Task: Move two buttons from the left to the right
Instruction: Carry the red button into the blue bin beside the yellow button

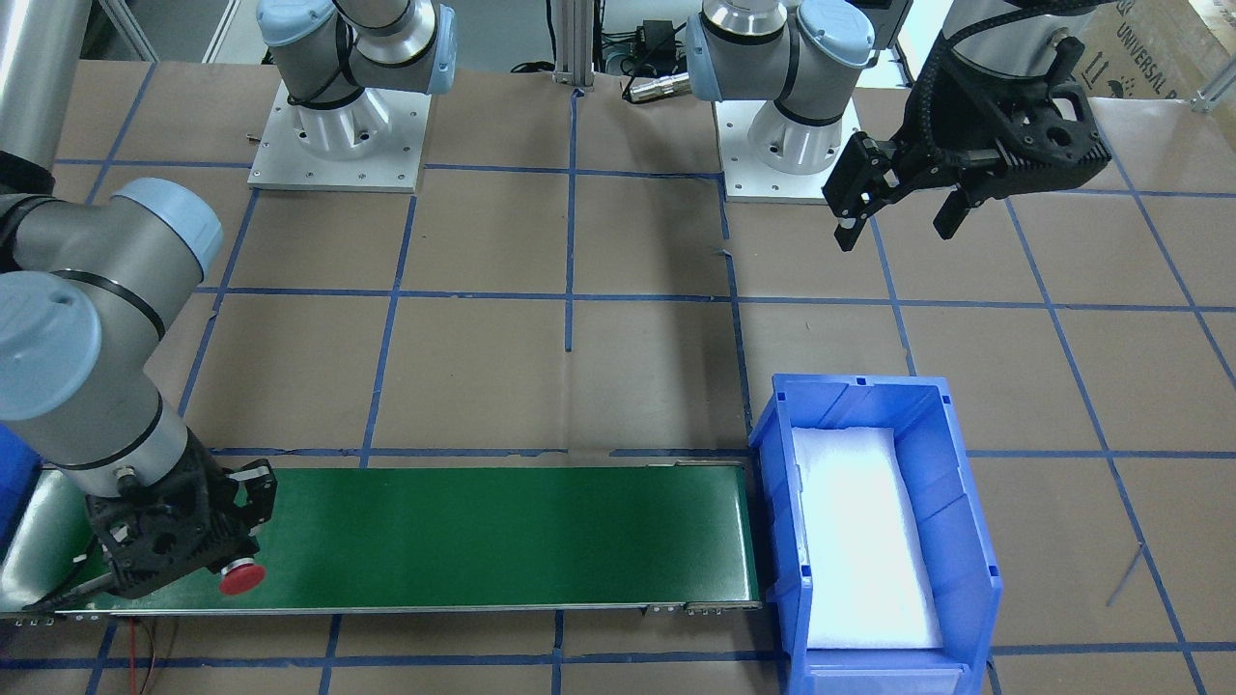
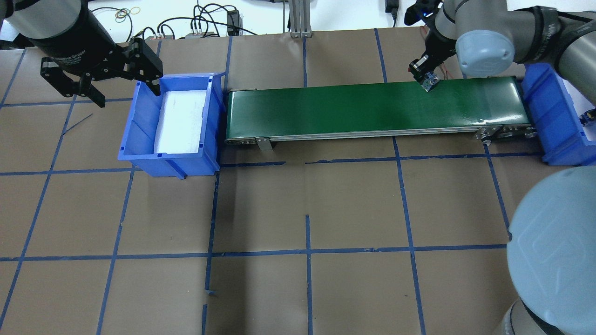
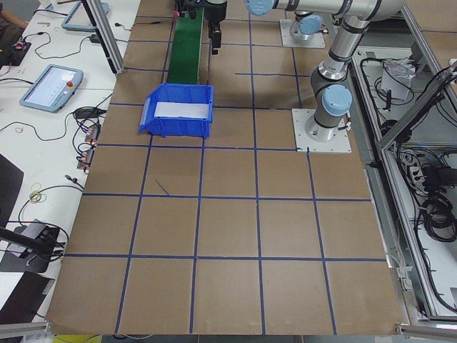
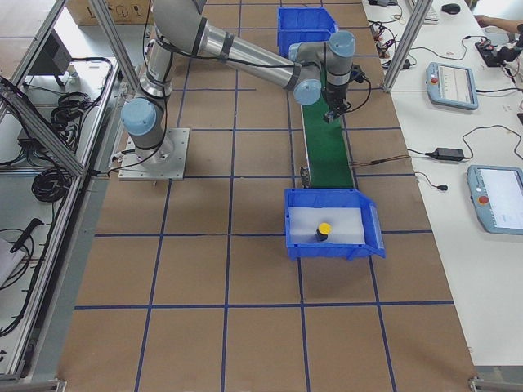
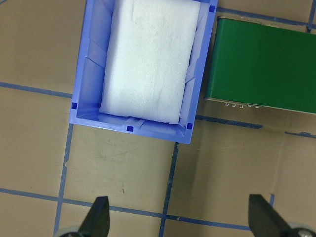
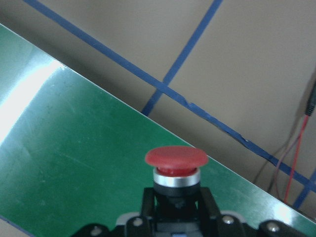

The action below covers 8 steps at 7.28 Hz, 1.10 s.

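Item 1: red button [image 6: 176, 158], closest to the right wrist lens. It is held on its side with its cap pointing sideways. Its dark body is clamped between the fingers of the right gripper [image 6: 176, 203].

Item 2: the held button is over the right-hand part of the green conveyor belt [image 1: 483, 531], toward the belt's far edge. Contact with the belt surface cannot be determined.

Item 3: yellow button [image 4: 324, 231]. It stands upright on the white lining inside the right bin [image 4: 372, 237], at the belt's right end, well apart from the red one.

Item 4: left gripper [image 1: 898, 230]. Its jaws are spread wide and hold nothing. It hangs above the brown paper of the table [image 1: 483, 367], just on the robot's side of the left bin [image 2: 139, 121].

Item 5: the left bin sits against the belt's left end. It contains only a white foam pad [image 5: 150, 54].
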Available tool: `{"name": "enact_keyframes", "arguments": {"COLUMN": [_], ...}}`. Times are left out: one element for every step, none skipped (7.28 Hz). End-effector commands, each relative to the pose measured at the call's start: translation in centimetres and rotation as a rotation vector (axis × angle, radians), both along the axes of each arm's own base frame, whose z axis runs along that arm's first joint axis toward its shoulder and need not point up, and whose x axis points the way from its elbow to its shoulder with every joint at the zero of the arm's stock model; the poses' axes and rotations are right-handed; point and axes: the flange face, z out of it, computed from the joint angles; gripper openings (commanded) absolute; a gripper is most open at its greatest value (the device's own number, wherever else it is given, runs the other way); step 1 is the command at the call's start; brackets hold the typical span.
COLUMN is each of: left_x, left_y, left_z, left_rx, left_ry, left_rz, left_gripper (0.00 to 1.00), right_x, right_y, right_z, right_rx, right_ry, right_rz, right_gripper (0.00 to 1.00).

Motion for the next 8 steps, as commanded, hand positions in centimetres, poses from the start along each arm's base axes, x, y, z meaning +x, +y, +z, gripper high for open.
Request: {"name": "enact_keyframes", "arguments": {"left_x": [0.0, 0.0, 0.1, 0.2, 0.2, 0.2, 0.3, 0.3], "left_y": [-0.1, -0.1, -0.1, -0.4, -0.4, -0.5, -0.5, -0.5], "left_z": [-0.1, -0.1, 0.1, 0.0, 0.0, 0.0, 0.0, 0.0], "left_rx": [0.000, 0.000, -0.003, -0.012, -0.015, -0.015, -0.015, -0.018], "left_ry": [0.001, 0.001, 0.001, 0.000, -0.002, -0.002, -0.002, -0.002], "left_rz": [-0.002, -0.002, 0.001, -0.006, -0.018, -0.017, -0.017, -0.017], "left_gripper": [1.00, 1.00, 1.00, 1.00, 1.00, 1.00, 1.00, 1.00], "right_x": [-7.8, -12.7, -16.1, -20.4, -25.9, -29.4, -31.7, -34.1], "right_y": [0.6, 1.4, 2.0, 3.4, 5.0, 6.2, 6.8, 7.5], "right_z": [2.4, 3.5, 3.7, 4.7, 4.9, 4.6, 3.7, 2.7], "right_rx": [-0.027, -0.039, -0.040, -0.051, -0.056, -0.049, -0.038, -0.027], "right_ry": [0.031, 0.033, 0.039, 0.046, 0.040, 0.040, 0.036, 0.022], "right_rz": [-0.125, -0.201, -0.254, -0.320, -0.397, -0.431, -0.464, -0.499], "right_gripper": [0.21, 0.21, 0.21, 0.20, 0.20, 0.19, 0.16, 0.14]}}
